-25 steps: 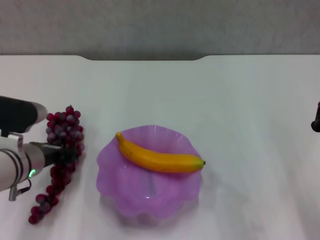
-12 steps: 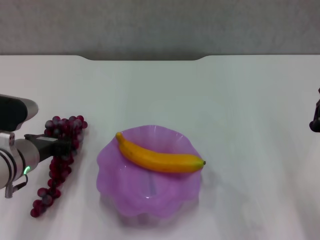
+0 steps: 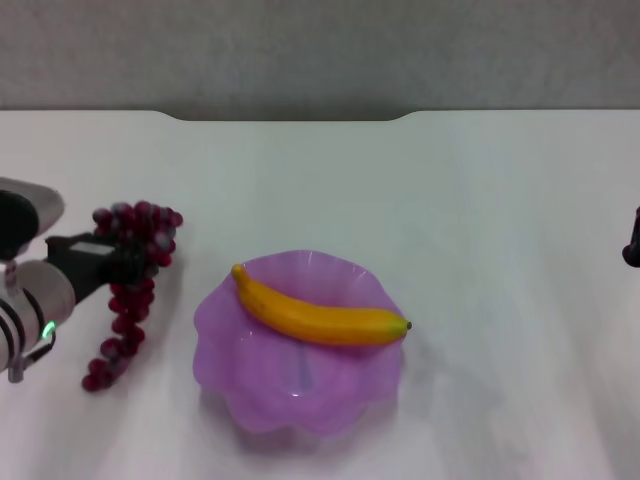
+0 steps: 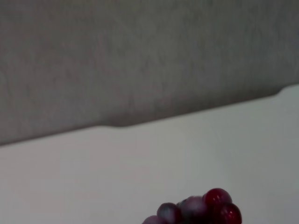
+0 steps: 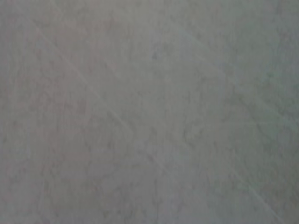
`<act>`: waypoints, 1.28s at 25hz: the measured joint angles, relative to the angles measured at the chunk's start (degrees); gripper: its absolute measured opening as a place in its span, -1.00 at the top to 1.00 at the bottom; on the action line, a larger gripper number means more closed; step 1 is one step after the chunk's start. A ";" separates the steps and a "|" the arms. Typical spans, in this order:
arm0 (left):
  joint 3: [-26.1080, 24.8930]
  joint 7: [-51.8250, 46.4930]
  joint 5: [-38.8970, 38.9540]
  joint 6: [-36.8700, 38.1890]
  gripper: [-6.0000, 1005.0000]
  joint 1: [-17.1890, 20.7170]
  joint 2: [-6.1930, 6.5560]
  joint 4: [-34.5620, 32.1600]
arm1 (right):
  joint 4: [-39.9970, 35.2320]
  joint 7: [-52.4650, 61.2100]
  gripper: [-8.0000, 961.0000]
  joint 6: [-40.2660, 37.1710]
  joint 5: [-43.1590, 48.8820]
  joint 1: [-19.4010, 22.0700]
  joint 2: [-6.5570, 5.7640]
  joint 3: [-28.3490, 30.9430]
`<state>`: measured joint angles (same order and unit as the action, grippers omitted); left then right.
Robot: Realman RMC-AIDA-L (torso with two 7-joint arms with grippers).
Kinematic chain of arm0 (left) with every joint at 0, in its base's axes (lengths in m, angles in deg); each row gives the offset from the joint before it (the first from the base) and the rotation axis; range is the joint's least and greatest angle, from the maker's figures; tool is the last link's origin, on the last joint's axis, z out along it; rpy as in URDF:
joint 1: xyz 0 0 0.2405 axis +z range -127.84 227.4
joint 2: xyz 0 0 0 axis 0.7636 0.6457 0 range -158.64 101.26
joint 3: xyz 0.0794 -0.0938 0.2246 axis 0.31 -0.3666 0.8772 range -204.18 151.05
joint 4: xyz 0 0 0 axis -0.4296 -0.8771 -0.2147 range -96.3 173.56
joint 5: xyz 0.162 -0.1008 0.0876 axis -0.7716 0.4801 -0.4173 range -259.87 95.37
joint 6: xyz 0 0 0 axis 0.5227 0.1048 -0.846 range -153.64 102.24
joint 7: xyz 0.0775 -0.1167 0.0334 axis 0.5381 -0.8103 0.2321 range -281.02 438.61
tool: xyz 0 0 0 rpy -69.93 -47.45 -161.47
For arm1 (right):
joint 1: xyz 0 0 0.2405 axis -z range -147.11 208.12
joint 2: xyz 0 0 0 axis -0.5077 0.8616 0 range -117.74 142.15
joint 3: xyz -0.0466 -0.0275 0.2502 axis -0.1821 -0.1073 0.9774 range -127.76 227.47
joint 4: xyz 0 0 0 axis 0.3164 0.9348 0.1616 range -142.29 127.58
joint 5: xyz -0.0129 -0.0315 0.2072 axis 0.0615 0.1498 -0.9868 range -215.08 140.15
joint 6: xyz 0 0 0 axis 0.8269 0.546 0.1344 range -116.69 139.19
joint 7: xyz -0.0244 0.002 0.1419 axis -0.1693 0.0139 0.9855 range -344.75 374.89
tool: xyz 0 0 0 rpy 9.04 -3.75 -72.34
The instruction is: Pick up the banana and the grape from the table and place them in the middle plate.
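A yellow banana lies across the purple scalloped middle plate in the head view. Left of the plate, my left gripper is shut on the upper part of the dark red grape bunch, which hangs lifted with its tail trailing down toward the white table. A few grapes show at the edge of the left wrist view. My right gripper is parked at the far right edge, only a dark sliver showing.
The table's notched far edge meets a grey wall behind. The right wrist view shows only a plain grey surface.
My left gripper has risen and drawn back with the grape bunch in it; the bunch's tail has come up off the table. The banana, plate and right arm have not moved.
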<state>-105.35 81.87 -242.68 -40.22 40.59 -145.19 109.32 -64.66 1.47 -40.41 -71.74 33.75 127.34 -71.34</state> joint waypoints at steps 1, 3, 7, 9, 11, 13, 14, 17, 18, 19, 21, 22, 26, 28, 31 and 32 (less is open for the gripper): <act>-0.10 0.12 0.13 0.86 0.53 0.32 0.04 0.39 | 0.04 0.02 0.93 0.00 0.00 0.00 0.00 0.00; -0.33 0.16 0.23 2.20 0.53 0.83 0.11 1.19 | 0.26 0.06 0.93 -0.02 0.00 0.00 0.00 0.00; -0.74 1.44 0.23 2.19 0.53 1.75 0.22 5.77 | 0.57 0.11 0.93 -0.02 -0.06 0.00 0.00 -0.12; -0.76 2.74 0.23 0.03 0.54 2.59 0.27 10.40 | 0.73 0.11 0.93 -0.02 -0.13 0.00 0.00 -0.16; -0.69 4.35 0.23 -3.95 0.54 3.41 0.27 16.08 | 0.94 0.12 0.93 -0.02 -0.21 -0.03 0.00 -0.17; -0.25 5.98 0.23 -9.74 0.54 3.92 0.26 22.54 | 1.14 0.13 0.93 -0.02 -0.23 -0.13 0.00 -0.18; -0.10 6.45 0.23 -11.50 0.54 3.99 0.25 24.37 | 1.21 0.13 0.93 -0.03 -0.25 -0.18 0.00 -0.18; 2.23 7.92 0.22 -18.25 0.54 4.43 0.12 31.93 | 1.31 0.15 0.93 -0.03 -0.33 -0.29 0.00 -0.18; 3.05 8.04 0.23 -19.47 0.54 4.51 0.13 33.09 | 1.35 0.15 0.93 -0.02 -0.36 -0.31 0.00 -0.18; 3.90 8.11 0.21 -20.96 0.54 4.56 0.14 34.12 | 1.37 0.15 0.93 -0.02 -0.38 -0.33 0.00 -0.16; 6.41 8.16 0.21 -24.51 0.55 4.59 0.12 35.93 | 1.41 0.15 0.93 -0.02 -0.41 -0.34 0.00 -0.11; 7.29 8.17 0.21 -25.45 0.55 4.59 0.11 36.36 | 1.44 0.15 0.93 -0.02 -0.42 -0.34 0.00 -0.08; 10.99 8.20 0.21 -27.09 0.55 4.30 0.10 35.94 | 1.44 0.15 0.93 -0.02 -0.45 -0.38 0.00 -0.03; 12.23 8.25 0.19 -27.95 0.55 3.67 0.09 35.30 | 1.44 0.15 0.93 -0.02 -0.44 -0.59 0.00 -0.07; 13.43 8.26 0.20 -29.78 0.55 2.36 0.07 34.45 | 1.44 0.15 0.93 -0.01 -0.45 -0.67 0.00 -0.13; 13.74 8.26 0.25 -30.42 0.55 1.73 0.04 33.93 | 1.43 0.15 0.93 -0.01 -0.44 -0.70 0.00 -0.15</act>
<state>-91.61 90.13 -242.43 -70.64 42.32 -145.15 143.25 -63.23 1.63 -40.43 -72.18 33.06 127.34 -71.49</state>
